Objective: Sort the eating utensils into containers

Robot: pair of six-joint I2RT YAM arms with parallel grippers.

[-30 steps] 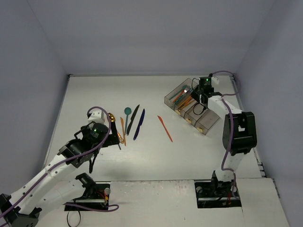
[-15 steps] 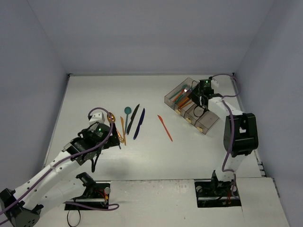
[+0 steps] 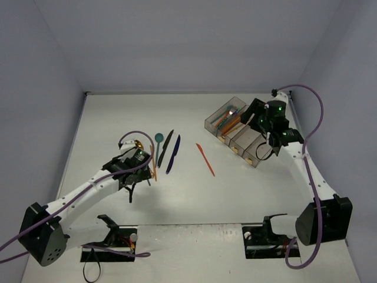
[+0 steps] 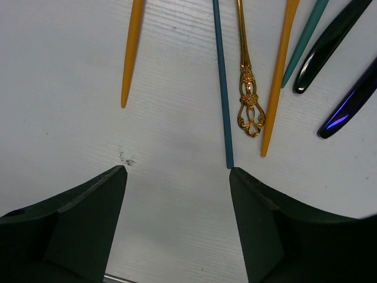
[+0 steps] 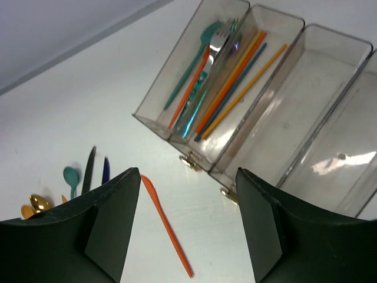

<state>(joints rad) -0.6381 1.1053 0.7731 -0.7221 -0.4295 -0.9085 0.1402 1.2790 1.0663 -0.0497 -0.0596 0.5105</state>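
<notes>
**Crowded handles are inviting a double pick**

The left pincer [image 4: 177,177] is hovering released and empty over the loose utensils, which are lying well apart from the bins [image 5: 333,30]. A slim blue handle [image 4: 222,88] is ending right by one finger. A gold handle [image 4: 247,88] and an orange one [image 4: 275,82] are lying just beside it. Closing here is risking a finger landing on the blue handle, or pinching two pieces at once.

The right pincer [image 5: 187,177] is hanging released and empty above the bins. A lone orange knife [image 5: 166,230] is lying flat on the surface [image 4: 70,130] near them, so fingers are likely to be scraping and slipping off it.
</notes>
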